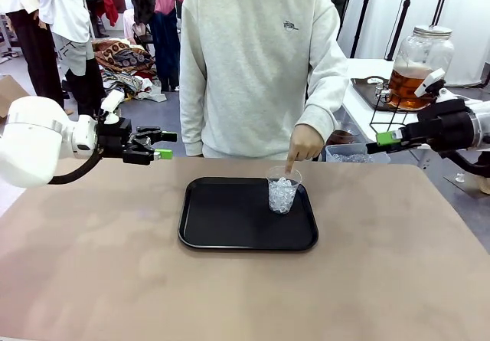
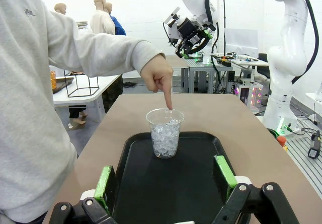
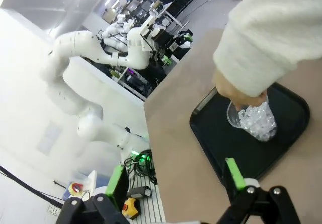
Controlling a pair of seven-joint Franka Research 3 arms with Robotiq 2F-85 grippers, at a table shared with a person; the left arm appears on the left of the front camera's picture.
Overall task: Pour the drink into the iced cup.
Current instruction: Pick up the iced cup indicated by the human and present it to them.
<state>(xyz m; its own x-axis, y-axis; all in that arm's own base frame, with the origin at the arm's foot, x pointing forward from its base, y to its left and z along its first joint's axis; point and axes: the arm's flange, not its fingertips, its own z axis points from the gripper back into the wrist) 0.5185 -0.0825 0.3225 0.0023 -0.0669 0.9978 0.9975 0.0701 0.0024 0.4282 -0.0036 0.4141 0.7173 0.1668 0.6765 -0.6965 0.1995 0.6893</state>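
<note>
Left gripper hovers to the left of the tray, jaws apart, empty. Right gripper gapes too, off the table's far right. Cup of ice stands on the tray, a person's hand pointing into it. Drink waits in a jar, well behind. Risk: a reaching arm clips that hand or topples the cup.

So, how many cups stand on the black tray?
1. The iced cup stands at the tray's far right corner, below the person's pointing hand; nothing there could hide another.

Left hand, right hand: both spread.
</note>
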